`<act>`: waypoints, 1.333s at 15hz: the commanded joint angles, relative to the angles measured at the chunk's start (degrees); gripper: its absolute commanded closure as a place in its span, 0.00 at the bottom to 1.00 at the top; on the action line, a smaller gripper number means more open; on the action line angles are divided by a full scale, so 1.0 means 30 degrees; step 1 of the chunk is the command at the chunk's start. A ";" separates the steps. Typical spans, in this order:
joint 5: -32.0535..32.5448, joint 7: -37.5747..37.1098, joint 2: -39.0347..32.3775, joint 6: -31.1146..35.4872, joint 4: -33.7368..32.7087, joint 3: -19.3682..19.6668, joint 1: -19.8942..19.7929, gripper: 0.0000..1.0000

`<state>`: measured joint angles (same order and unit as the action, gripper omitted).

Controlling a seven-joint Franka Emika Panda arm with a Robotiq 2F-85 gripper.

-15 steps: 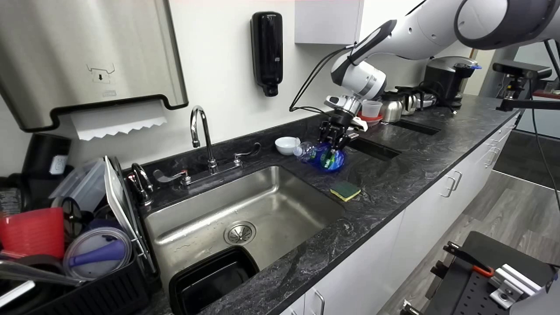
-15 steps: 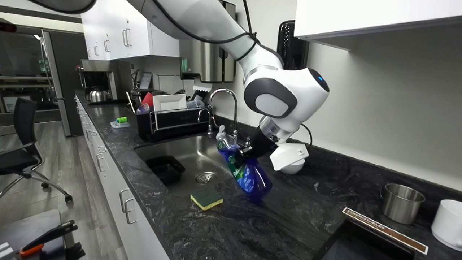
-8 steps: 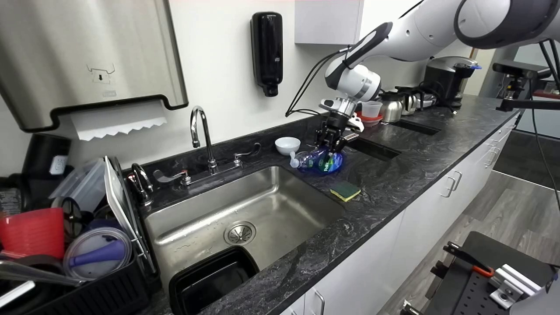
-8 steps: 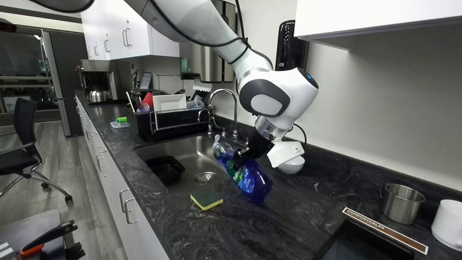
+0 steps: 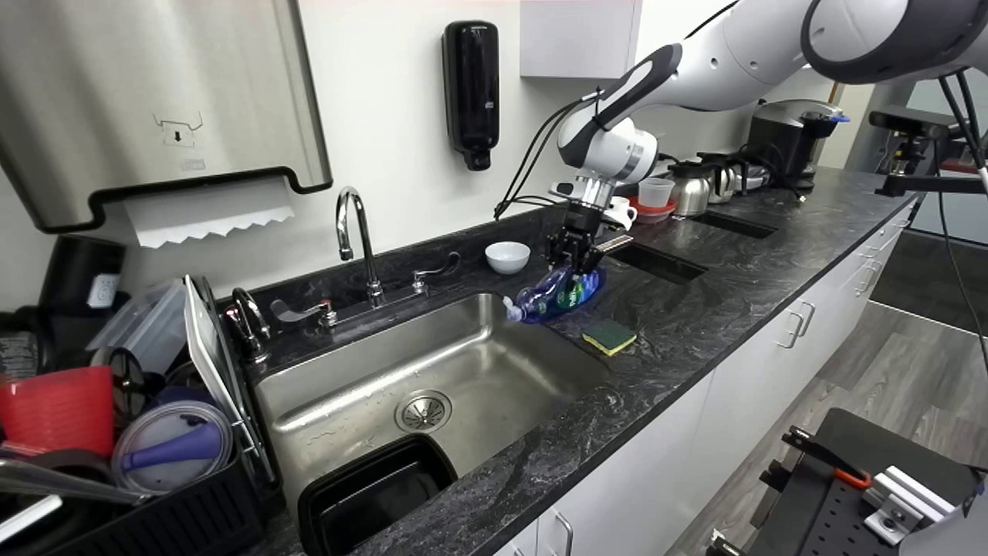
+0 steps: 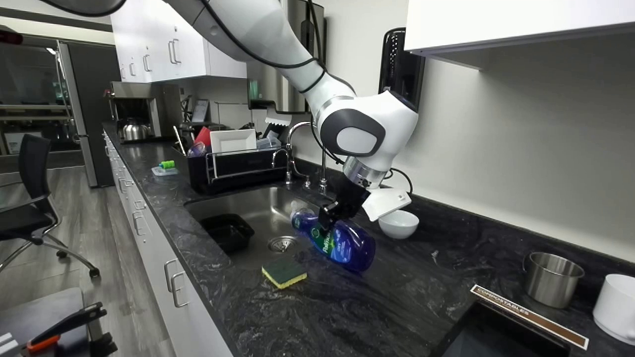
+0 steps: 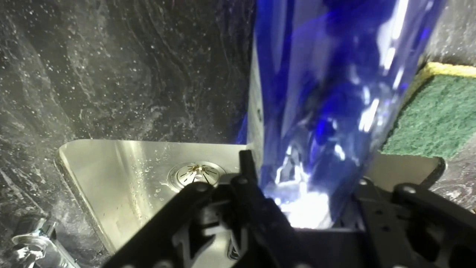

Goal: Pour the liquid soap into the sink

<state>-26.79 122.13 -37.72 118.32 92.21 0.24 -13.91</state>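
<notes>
Bright indoor light, soft shadows, hard close-up glare.
The wrist view catches white glare on the translucent blue plastic bottle (image 7: pixel 331 89), with the black gripper (image 7: pixel 305 169) out of focus; in an exterior view, the rectangular stainless-steel sink (image 5: pixel 378 361) carries pale sheens.

Above the drain (image 5: pixel 424 411), open room leads straight down into the sink (image 5: pixel 502 371). A black tub (image 5: pixel 378 494) fills the front corner beside the dish rack (image 6: pixel 197 173), which walls off that end; the faucet (image 5: pixel 366 239) and its 2 lever handles (image 5: pixel 327 313) rise along the wall (image 5: pixel 401 116). Opposite, the tilted soap bottle (image 6: pixel 340 244), clamped in the gripper (image 5: pixel 573 266), stands in the way by the sink's rim. A low sponge (image 6: pixel 284 271) lies on its front side, a white bowl (image 6: pixel 398 225) on its wall side; past its base, toward the metal cup (image 6: pixel 553 280), the counter (image 6: pixel 397 297) gives passage.
</notes>
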 commanded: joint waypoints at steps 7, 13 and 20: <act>0.3437 -0.2503 0.1214 0.2882 0.1688 -0.0095 0.0711 0.80; 0.5365 -0.4161 0.1470 0.3870 0.2163 -0.0181 0.0917 0.80; 0.6229 -0.4874 0.1564 0.4189 0.2346 -0.0340 0.0880 0.80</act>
<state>-10.06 108.88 -34.73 128.63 96.75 -0.43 -11.10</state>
